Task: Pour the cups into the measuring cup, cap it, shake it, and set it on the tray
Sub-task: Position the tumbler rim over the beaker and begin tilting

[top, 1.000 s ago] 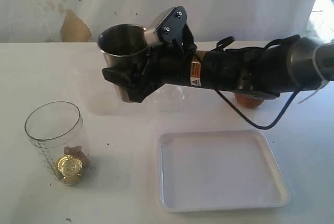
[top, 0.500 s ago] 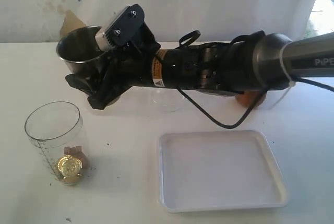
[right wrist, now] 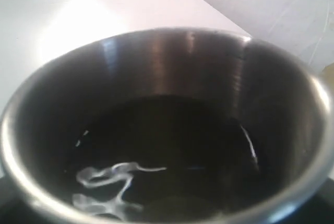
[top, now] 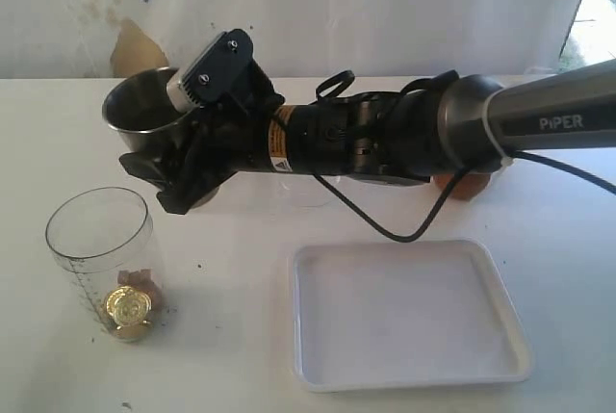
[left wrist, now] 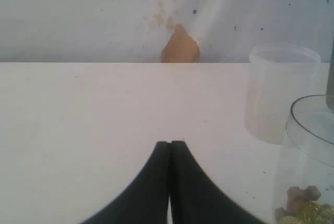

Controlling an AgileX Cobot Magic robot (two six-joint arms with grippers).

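The right gripper (top: 166,177) has its jaws spread around the steel tumbler (top: 138,110), holding it beyond the measuring cup (top: 99,240) with the two rims apart. The measuring cup stands toward the table's (top: 231,278) front left with gold coins (top: 128,307) at its bottom. Bare tabletop separates it from the white tray (top: 414,380). The left gripper (left wrist: 170,153), jaws pressed together, points over open tabletop near the measuring cup.
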